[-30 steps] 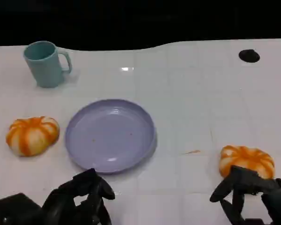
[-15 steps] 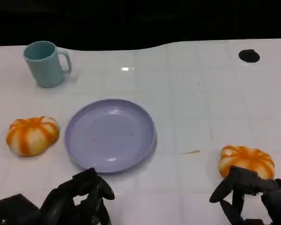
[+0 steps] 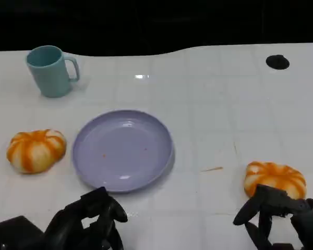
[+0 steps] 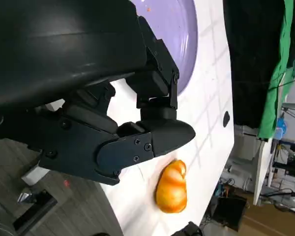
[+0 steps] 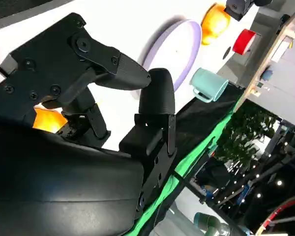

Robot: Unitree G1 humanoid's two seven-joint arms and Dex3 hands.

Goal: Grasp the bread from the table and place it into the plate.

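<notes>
Two orange-and-white striped breads lie on the white table: one (image 3: 35,150) left of the plate, the other (image 3: 275,178) at the near right. The empty lavender plate (image 3: 122,150) sits between them. My right hand (image 3: 279,219) hovers just in front of the right bread with its fingers nearly closed and arched towards it, holding nothing. In the right wrist view that bread (image 5: 46,119) peeks out beneath the fingers (image 5: 155,98). My left hand (image 3: 88,221) is low at the near edge, in front of the plate, and empty. The left wrist view shows the plate (image 4: 179,29) and the right bread (image 4: 171,187).
A teal mug (image 3: 50,70) stands at the far left, behind the left bread. A small black disc (image 3: 277,62) lies at the far right. The table's back edge meets a dark backdrop.
</notes>
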